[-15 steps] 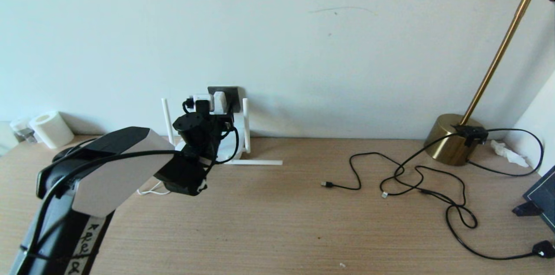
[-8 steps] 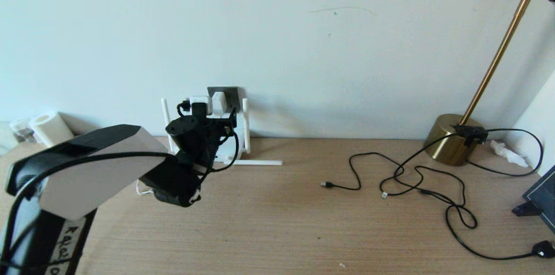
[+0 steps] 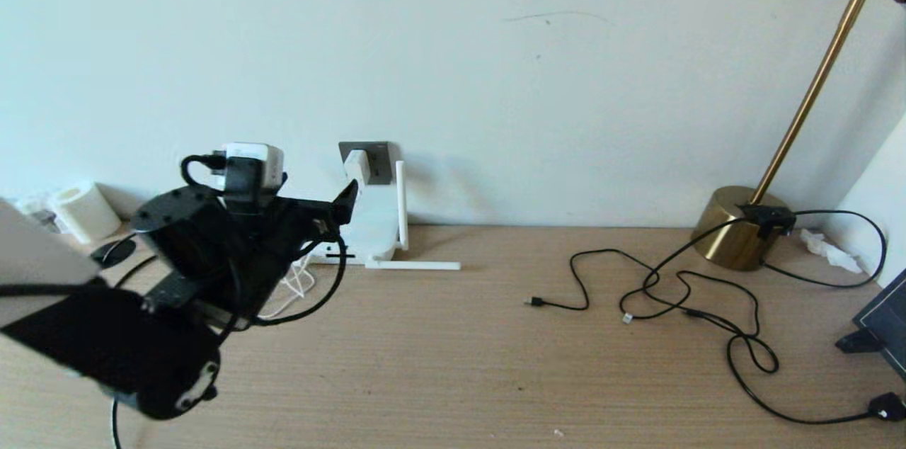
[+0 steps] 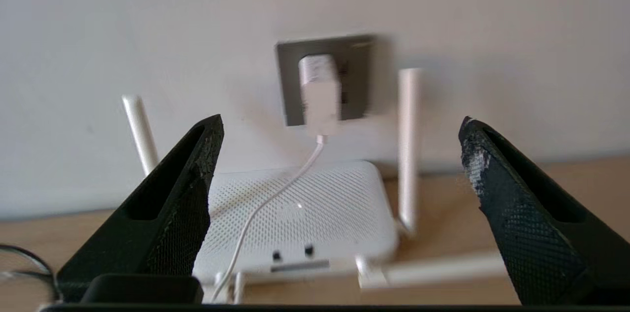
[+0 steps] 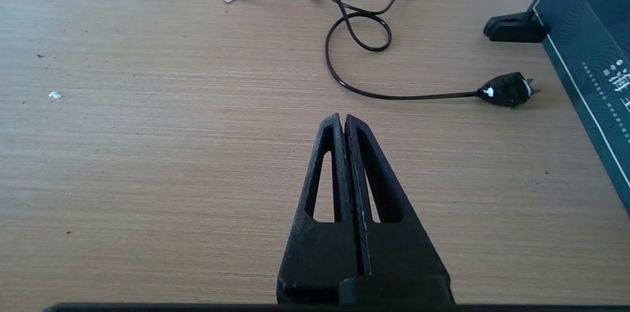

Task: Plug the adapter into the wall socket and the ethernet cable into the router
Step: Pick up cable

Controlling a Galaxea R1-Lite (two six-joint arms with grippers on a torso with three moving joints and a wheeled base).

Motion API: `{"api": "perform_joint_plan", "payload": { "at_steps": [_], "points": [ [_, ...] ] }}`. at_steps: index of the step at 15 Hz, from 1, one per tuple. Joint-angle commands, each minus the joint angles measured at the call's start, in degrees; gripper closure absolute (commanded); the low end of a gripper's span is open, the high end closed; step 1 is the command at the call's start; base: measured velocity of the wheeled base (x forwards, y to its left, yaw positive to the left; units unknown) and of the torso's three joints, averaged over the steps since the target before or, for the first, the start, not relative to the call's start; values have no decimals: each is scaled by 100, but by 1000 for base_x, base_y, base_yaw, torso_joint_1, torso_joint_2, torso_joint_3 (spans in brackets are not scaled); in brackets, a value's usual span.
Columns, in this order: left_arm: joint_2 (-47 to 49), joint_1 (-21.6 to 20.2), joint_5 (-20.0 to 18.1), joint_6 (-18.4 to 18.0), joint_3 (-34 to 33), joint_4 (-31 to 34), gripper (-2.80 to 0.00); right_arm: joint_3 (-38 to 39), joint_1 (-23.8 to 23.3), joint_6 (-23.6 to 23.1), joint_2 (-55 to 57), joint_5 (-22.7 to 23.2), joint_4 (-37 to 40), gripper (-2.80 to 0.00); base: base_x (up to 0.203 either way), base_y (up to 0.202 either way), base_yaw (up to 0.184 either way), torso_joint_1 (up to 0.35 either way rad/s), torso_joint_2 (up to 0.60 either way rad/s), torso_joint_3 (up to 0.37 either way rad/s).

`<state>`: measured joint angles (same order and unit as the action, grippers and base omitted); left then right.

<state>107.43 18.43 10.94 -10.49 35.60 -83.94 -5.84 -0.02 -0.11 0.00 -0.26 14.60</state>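
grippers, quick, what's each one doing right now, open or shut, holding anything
Left gripper: open, holding nothing, facing the adapter in the wall socket.
Right gripper: shut, empty, above the table.

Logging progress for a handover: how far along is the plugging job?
Done: the adapter sits in the wall socket, its cord hanging to the router. In hand: nothing; the left gripper is open before the socket, the right gripper shut over the table. Left: no ethernet cable shows at the router.
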Motion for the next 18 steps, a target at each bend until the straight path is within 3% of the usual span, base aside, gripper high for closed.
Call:
{"api": "perform_joint_plan", "payload": {
  "at_steps": [1,3,4,6,8,10,11,13,16,18],
  "points": [
    [-1331,-14,-294,-135,-594,125,-280,3,2,-5,0,0,7,0,0,0,0,0,0,0],
    [-2511,-22,-1058,-467,-1030,1124,-280,-4,2,1,0,0,7,0,0,0,0,0,0,0],
    [-3137,-23,-1425,-650,-1143,2058,-280,2,2,2,0,0,7,0,0,0,0,0,0,0],
    [-4232,-16,-2087,-1050,-1201,4990,-280,3,2,2,0,0,7,0,0,0,0,0,0,0],
    [-4979,87,-2483,-1470,-1047,8115,-280,-3,2,-7,0,0,7,0,0,0,0,0,0,0],
    [-5322,436,-2672,-1787,-832,10385,-280,3,2,-1,0,0,7,0,0,0,0,0,0,0],
    [-5287,804,-2584,-1976,-757,10992,-280,-5,2,-5,0,0,7,0,0,0,0,0,0,0],
    [-4789,1151,-2035,-2555,-723,11260,-280,2,2,-4,0,0,7,0,0,0,0,0,0,0],
    [-4057,1273,-1356,-3727,-606,11341,-280,3,2,-3,0,0,7,0,0,0,0,0,0,0],
    [-3676,1284,-1137,-4112,-501,11298,-280,-1,2,-4,0,0,7,0,0,0,0,0,0,0]
  ]
}}
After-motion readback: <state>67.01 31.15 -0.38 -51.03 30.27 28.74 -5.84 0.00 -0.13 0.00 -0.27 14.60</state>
